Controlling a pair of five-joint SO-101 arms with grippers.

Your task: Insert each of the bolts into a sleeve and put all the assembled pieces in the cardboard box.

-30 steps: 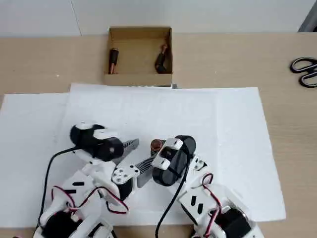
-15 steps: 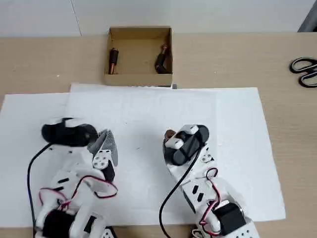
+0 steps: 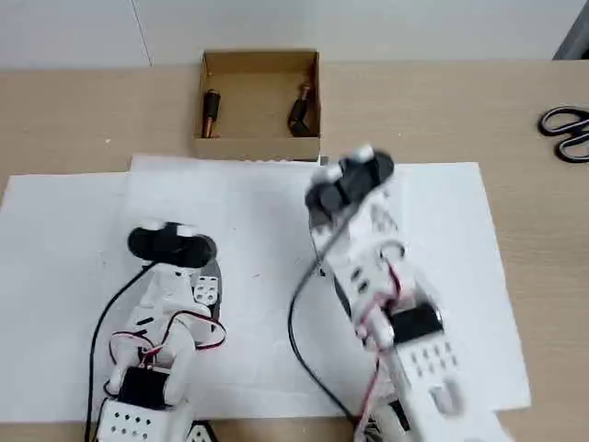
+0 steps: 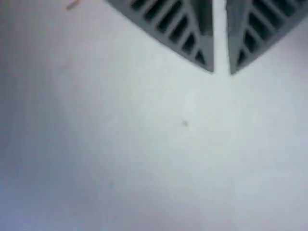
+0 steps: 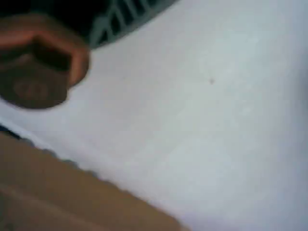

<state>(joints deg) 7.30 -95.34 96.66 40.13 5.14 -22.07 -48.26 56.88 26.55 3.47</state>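
The cardboard box (image 3: 260, 145) stands at the back of the table with two assembled bolt-and-sleeve pieces inside, one at its left (image 3: 211, 112) and one at its right (image 3: 299, 110). My right arm (image 3: 350, 180) stretches over the white paper to just short of the box's front right corner. Its gripper is shut on a copper-coloured bolt and sleeve piece (image 5: 38, 72), beside a grey finger (image 5: 125, 19). My left gripper (image 4: 222, 70) hangs over bare paper at the front left, its jaws almost touching with nothing between them.
White paper (image 3: 442, 239) covers the middle of the table. Scissors (image 3: 566, 129) lie at the far right edge. In the right wrist view, a brown surface (image 5: 72, 202) lies just past the paper's edge.
My right arm has swung from the front middle up toward the box, carrying the copper piece. My left arm drew away from it to the left, then settled upright.
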